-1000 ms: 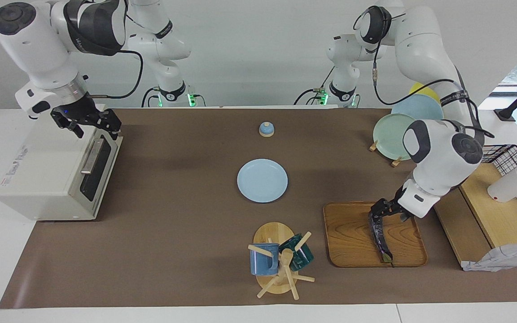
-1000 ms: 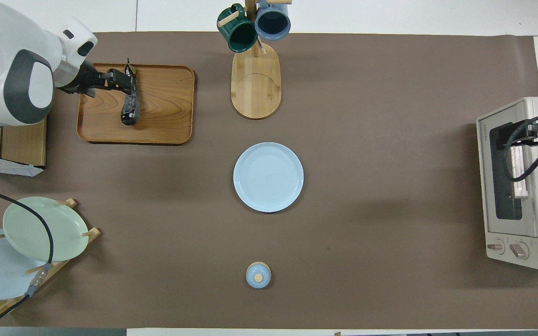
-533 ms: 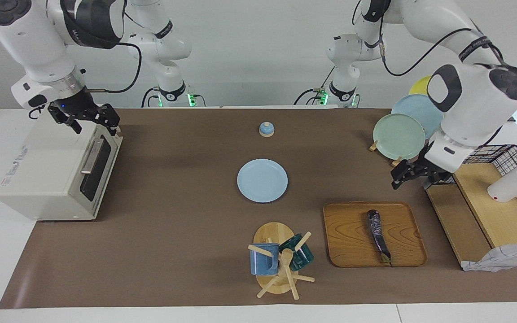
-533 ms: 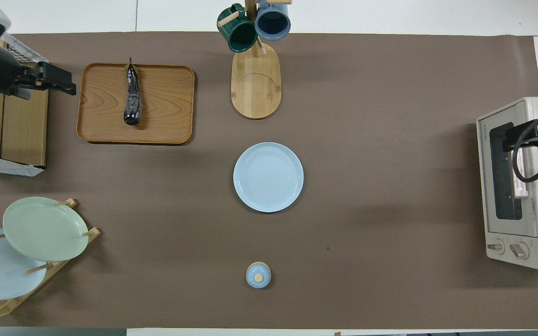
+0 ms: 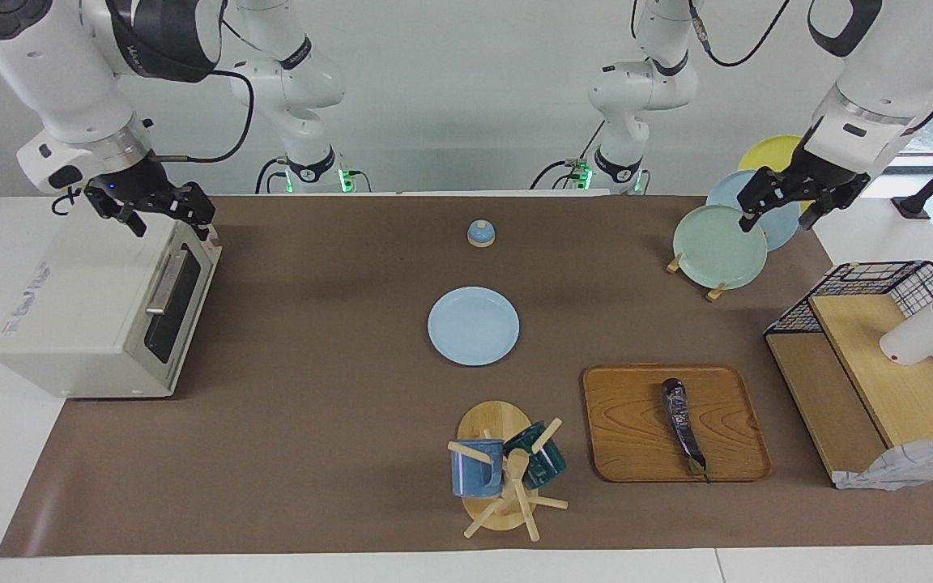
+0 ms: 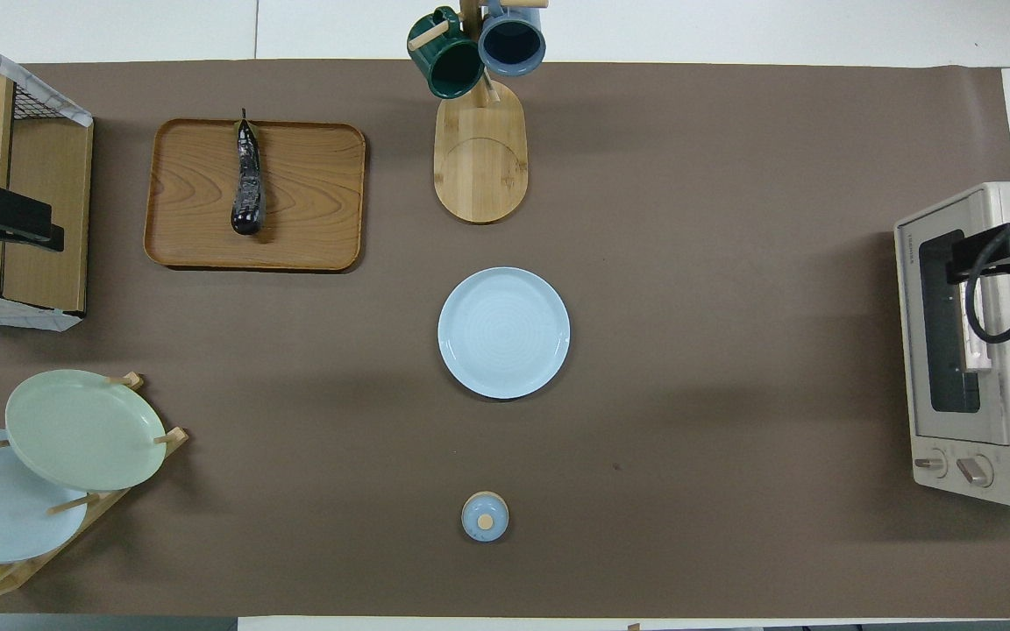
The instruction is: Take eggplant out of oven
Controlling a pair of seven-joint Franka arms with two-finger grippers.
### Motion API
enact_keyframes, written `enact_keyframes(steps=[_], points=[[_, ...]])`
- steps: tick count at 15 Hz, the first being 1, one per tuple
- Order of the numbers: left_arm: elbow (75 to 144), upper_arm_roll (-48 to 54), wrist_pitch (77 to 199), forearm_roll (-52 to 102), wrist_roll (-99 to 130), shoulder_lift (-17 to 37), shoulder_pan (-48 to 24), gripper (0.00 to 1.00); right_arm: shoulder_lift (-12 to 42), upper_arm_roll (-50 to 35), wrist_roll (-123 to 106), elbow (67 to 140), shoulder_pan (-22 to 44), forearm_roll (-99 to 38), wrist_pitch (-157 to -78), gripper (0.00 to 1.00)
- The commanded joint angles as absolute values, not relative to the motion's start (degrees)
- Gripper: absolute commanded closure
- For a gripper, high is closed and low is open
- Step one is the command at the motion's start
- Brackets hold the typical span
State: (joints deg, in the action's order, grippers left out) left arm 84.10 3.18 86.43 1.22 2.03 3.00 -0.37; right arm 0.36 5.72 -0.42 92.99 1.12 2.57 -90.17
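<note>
1 glossy dark eggplant [image 5: 683, 426] lies on the wooden tray [image 5: 628, 437].

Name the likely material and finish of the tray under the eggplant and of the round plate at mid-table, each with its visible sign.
Tray: looks like wood, matte, with visible grain lines. Pale blue plate: probably glazed ceramic, smooth with faint concentric rings; could be plastic.

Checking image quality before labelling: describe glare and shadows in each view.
Facing view: white highlights streak the glossy eggplant; bright window glare at the upper corner by the left arm. Overhead view: soft, broad shadows on the brown mat beside the oven; eggplant shows specks of glare.
</note>
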Motion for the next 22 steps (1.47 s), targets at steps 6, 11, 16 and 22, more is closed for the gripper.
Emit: enact_keyframes(steps=[6,11,16,22], points=[[95.0,3.1,86.5,0.1,2.5,-3.0,-2.0,0.0,-1.0,5.0,-1.5,93.5,-0.2,1.0,-89.3,0.0],[90.2,3.1,82.8,0.4,2.5,-1.7,-1.9,0.0,-1.1,5.0,-1.5,93.7,0.2,1.0,-89.3,0.0],[90.1,3.1,83.4,0.5,2.5,-1.8,-2.0,0.0,-1.1,5.0,-1.5,93.7,0.0,1.0,-89.3,0.0],[90.2,3.1,83.8,0.6,1.8,-1.9,-1.2,0.0,-1.1,5.0,-1.5,93.7,0.1,1.0,-89.3,0.0]])
